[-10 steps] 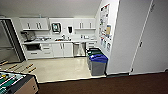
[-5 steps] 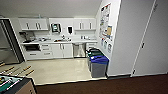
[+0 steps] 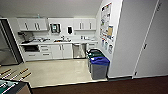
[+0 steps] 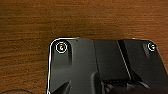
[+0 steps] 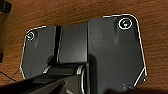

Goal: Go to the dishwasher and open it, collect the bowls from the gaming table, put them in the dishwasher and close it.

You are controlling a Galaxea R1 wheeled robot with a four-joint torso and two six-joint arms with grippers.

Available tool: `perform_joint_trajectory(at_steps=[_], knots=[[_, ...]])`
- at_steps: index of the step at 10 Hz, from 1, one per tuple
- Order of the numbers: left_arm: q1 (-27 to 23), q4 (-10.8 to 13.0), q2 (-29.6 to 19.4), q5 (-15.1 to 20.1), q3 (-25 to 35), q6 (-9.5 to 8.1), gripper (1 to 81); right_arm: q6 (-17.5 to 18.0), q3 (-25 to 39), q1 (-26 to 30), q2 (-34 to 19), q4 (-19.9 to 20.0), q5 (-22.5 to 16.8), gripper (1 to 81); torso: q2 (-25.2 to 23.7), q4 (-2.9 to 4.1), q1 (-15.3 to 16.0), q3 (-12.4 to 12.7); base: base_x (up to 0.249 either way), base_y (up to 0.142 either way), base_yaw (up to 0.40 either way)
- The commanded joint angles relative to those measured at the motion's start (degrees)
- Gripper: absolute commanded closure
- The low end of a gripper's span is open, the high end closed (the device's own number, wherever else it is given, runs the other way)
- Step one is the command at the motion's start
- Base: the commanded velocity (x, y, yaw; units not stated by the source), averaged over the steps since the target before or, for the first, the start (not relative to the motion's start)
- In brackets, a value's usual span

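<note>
The dishwasher [image 3: 79, 50] is the steel-fronted unit under the counter at the far wall of the kitchenette. Its door is closed. It stands between white cabinets [image 3: 57, 51], straight ahead across the pale floor. The bowls are out of view and the gaming table is partly in view. In the left wrist view the robot's dark plate [image 4: 100, 67] hangs over brown wood-grained floor [image 4: 50, 20]. The right wrist view has the same kind of plate [image 5: 100, 50] above the same brown floor [image 5: 62, 12].
Two bins stand right of the route, one blue-lidded [image 3: 99, 66] and one green-lidded [image 3: 95, 53] behind it. A white wall corner [image 3: 127, 40] juts out on the right. A steel fridge [image 3: 7, 51] is at the left. A foosball table's corner [image 3: 11, 86] sits at lower left.
The whole head view has shifted: the kitchenette looks slightly nearer and the foosball table has slid further out at lower left. That is camera motion; nothing in the room has moved.
</note>
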Motion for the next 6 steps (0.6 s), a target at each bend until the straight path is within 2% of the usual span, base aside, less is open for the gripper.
perform_joint_trajectory(at_steps=[1,6], knots=[[-3.55,0.43,-0.16,2.12,-0.15,0.03,1.0,-0.09,0.19,3.62,0.26,0.53,-2.79,1.0,0.0,0.0,0.0,0.0,0.132,0.0,0.0],[-3.37,0.34,0.1,2.12,-0.07,0.03,1.0,-0.17,0.1,4.85,0.09,0.45,-3.49,1.0,0.0,0.0,-0.01,0.0,0.133,0.0,0.0]])
